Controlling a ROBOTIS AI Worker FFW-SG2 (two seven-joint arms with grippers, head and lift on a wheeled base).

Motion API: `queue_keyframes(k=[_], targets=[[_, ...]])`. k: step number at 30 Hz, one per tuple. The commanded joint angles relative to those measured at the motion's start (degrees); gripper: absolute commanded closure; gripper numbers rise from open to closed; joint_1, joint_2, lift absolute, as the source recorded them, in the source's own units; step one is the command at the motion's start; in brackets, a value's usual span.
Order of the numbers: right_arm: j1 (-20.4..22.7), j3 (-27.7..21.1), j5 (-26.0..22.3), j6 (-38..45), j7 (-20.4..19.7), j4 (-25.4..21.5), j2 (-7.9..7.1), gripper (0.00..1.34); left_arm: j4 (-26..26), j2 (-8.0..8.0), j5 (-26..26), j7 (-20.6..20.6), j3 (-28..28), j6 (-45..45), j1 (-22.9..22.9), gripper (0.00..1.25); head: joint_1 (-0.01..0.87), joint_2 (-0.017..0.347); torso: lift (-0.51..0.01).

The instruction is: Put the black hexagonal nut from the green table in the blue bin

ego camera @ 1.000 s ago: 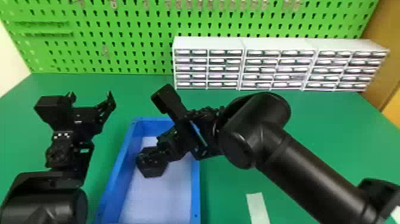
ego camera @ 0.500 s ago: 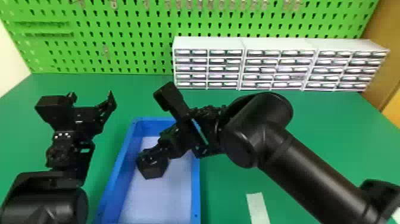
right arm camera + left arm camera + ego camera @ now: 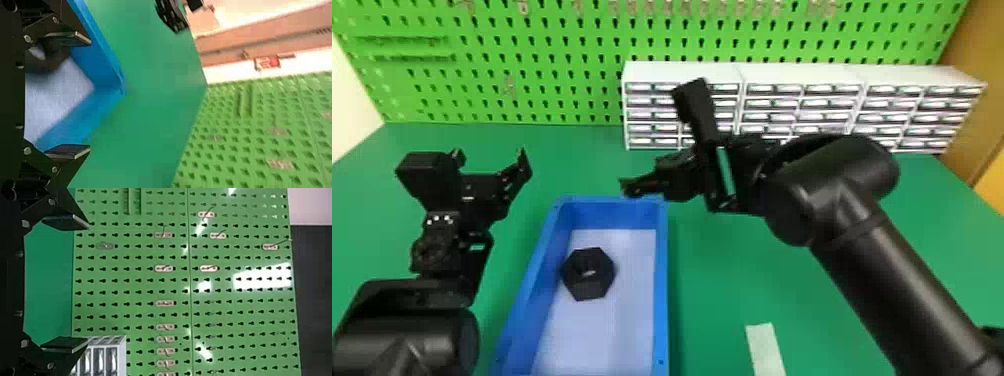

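The black hexagonal nut (image 3: 589, 286) lies flat on the pale floor of the blue bin (image 3: 663, 280), nearer its left wall. Beyond and to the right of the nut, by the bin's far right corner, is my right gripper (image 3: 628, 188). In the right wrist view the right gripper (image 3: 67, 94) stands open with nothing held; part of the nut (image 3: 45, 62) shows behind its fingers, inside the bin (image 3: 102, 51). My left gripper (image 3: 492, 156) is parked left of the bin, and in the left wrist view this gripper (image 3: 65, 284) is open and holds nothing.
White drawer cabinets (image 3: 682, 71) stand at the back of the green table (image 3: 722, 280), against the green pegboard (image 3: 557, 65). A pale strip (image 3: 766, 350) lies on the table right of the bin. The right forearm spans the table's right side.
The right gripper, earlier at the nut inside the bin, has risen and drawn back toward the bin's far right corner. The nut now rests apart from it. The left arm has stayed still.
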Motion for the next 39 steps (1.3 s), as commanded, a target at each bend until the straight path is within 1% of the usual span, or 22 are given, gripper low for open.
queue_keyframes(k=[1, 6, 10, 15, 20, 24, 27, 30, 35, 39], targets=[[1.78, -5.49, 3.67, -1.27, 0.51, -1.67, 0.25, 0.33, -1.34, 0.31, 0.27, 0.0, -0.91, 1.22, -0.66, 0.24, 0.686, 0.051, -0.096], [3.71, -10.94, 7.01, -5.84, 0.6, -3.95, 0.33, 0.33, -2.31, 0.22, 0.71, 0.0, -2.06, 1.48, -1.54, 0.24, 0.686, 0.051, -0.096], [5.12, -14.02, 8.77, -10.94, 0.51, -4.21, 0.6, 0.33, -2.48, 0.22, 0.8, 0.0, -2.67, 1.48, -2.77, 0.24, 0.686, 0.051, -0.096], [6.79, -16.48, 11.85, -12.78, 0.51, -4.21, 1.04, 0.33, -2.31, 0.22, 0.44, 0.0, -3.55, 1.83, -4.0, 0.24, 0.686, 0.051, -0.096], [8.46, -18.41, 12.46, -15.42, 0.25, -2.72, 1.12, 0.33, -1.78, 0.22, 0.53, 0.0, -4.78, 1.92, -4.7, 0.24, 0.686, 0.051, -0.096], [10.22, -20.52, 13.17, -17.53, -0.63, -1.58, 1.74, 0.33, -1.25, -0.13, 0.97, 0.0, -5.22, 2.01, -4.17, 0.24, 0.686, 0.051, -0.096], [11.62, -21.84, 13.52, -21.05, -0.98, -0.17, 2.27, 0.33, -1.16, -0.13, 1.06, 0.0, -5.48, 2.1, -3.56, 0.24, 0.686, 0.051, -0.096], [13.21, -22.45, 14.49, -24.83, -2.56, 0.71, 2.97, 0.33, -1.16, -0.13, 1.24, 0.0, -5.13, 2.27, -2.85, 0.24, 0.686, 0.051, -0.096], [15.23, -21.93, 14.57, -31.51, -5.2, 2.64, 3.32, 0.33, -0.81, -0.13, 1.06, 0.0, -4.61, 2.45, -2.15, 0.24, 0.686, 0.051, -0.096], [17.51, -22.36, 14.75, -36.43, -7.22, 4.22, 3.67, 0.33, -0.02, -0.13, 0.8, 0.0, -5.22, 2.45, -2.15, 0.24, 0.686, 0.051, -0.096]])
